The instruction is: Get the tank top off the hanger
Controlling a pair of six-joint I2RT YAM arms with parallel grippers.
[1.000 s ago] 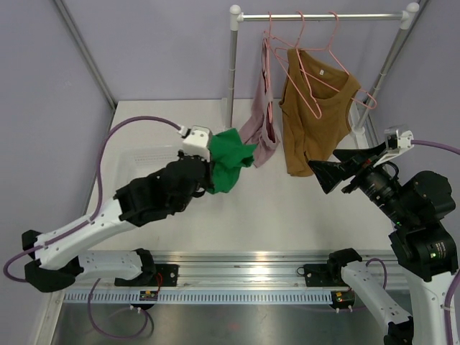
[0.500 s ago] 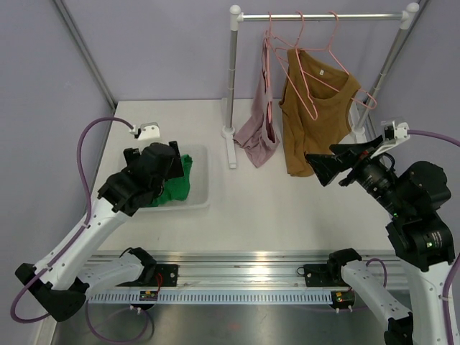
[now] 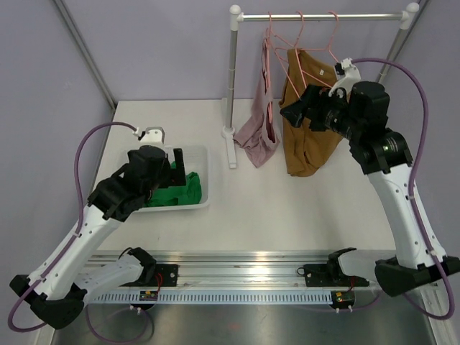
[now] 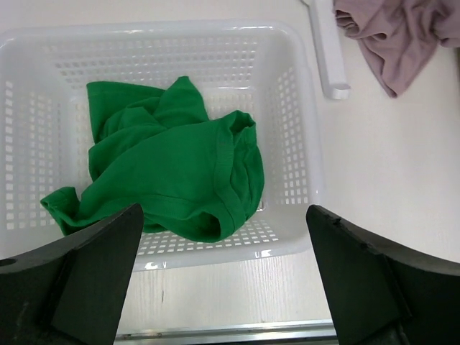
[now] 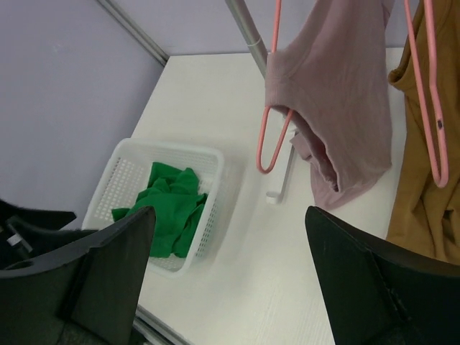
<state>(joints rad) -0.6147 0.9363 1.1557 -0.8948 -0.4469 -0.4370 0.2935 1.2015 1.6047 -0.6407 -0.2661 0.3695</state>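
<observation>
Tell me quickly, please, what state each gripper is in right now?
Left gripper: open, holding nothing, over the white basket.
Right gripper: open, holding nothing.

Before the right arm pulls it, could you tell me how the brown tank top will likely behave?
The brown tank top hangs in soft folds, so probably floppy and light. Its pink hanger hangs from the rail, so it may swing or snag.
</observation>
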